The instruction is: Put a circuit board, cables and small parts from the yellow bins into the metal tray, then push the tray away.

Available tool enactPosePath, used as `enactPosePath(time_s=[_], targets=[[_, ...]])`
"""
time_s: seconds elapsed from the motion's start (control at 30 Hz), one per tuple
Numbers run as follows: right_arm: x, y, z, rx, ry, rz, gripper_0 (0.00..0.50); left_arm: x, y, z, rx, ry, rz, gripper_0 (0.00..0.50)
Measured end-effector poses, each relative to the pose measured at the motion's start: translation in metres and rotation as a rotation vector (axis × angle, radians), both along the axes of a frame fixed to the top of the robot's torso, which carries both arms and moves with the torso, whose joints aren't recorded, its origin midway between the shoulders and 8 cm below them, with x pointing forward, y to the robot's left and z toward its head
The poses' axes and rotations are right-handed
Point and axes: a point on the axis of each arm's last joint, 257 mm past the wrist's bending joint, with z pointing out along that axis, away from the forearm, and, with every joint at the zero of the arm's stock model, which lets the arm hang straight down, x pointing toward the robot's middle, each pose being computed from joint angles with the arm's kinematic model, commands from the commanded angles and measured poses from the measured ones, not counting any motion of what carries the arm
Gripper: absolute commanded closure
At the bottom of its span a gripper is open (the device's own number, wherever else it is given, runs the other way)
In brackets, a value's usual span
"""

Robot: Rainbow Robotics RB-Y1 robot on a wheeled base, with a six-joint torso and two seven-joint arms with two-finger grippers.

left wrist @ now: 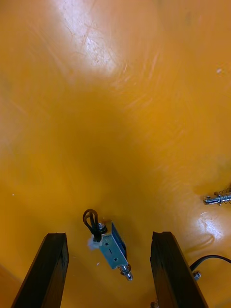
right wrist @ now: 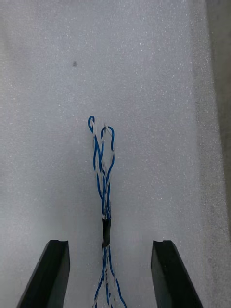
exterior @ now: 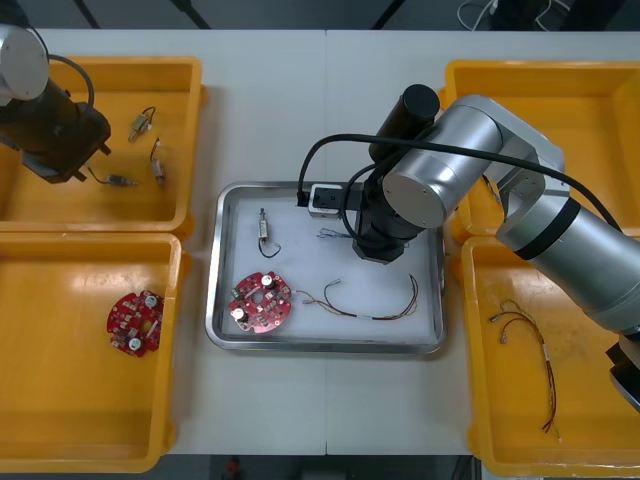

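Note:
My right gripper [right wrist: 109, 248] is open low over the white floor of the metal tray [exterior: 432, 300]. A twisted blue and white cable [right wrist: 103, 183] lies loose between its fingers [right wrist: 50, 274]; the same cable [exterior: 334, 235] pokes out beside the right gripper [exterior: 374, 246]. The tray also holds a round red circuit board [exterior: 260, 302], a small metal part [exterior: 263, 225] and a red and yellow cable [exterior: 372, 306]. My left gripper [left wrist: 109, 240] is open just above the far-left yellow bin [exterior: 100, 215], with a small metal part [left wrist: 111, 246] lying between its fingers.
More small metal parts [exterior: 140, 123] lie in the far-left bin near the left gripper [exterior: 72, 165]; one [left wrist: 216, 198] is beside a finger. A second circuit board [exterior: 135, 322] sits in the near-left bin. Thin cables [exterior: 530, 350] lie in the near-right bin [exterior: 480, 400].

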Motion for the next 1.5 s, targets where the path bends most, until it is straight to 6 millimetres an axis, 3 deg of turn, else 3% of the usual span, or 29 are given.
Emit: enactPosePath(time_s=[0.13, 0.27, 0.6, 0.77, 0.93, 1.13, 1.5], targets=[[-0.003, 0.003, 0.000, 0.011, 0.014, 0.004, 0.000, 0.000, -0.007, -0.003, -0.017, 0.005, -0.007, 0.000], [-0.007, -0.007, 0.006, -0.008, 0.037, -0.016, 0.000, -0.001, -0.013, -0.005, -0.032, 0.012, -0.013, 0.000], [-0.019, -0.027, 0.068, 0.100, 0.056, -0.283, 0.000, -0.009, -0.016, -0.022, -0.071, 0.052, 0.032, 0.000], [-0.029, -0.034, 0.090, 0.142, 0.054, -0.394, 0.000, -0.010, -0.018, -0.024, -0.091, 0.058, 0.051, 0.000], [-0.037, -0.056, 0.105, 0.186, 0.069, -0.571, 0.000, -0.011, -0.020, -0.026, -0.092, 0.064, 0.048, 0.000], [-0.033, -0.076, 0.131, 0.288, 0.029, -0.727, 0.000, -0.011, -0.021, -0.028, -0.093, 0.066, 0.046, 0.000], [-0.030, -0.120, 0.156, 0.501, 0.099, -1.017, 0.000, -0.011, -0.021, -0.028, -0.093, 0.065, 0.046, 0.000]])
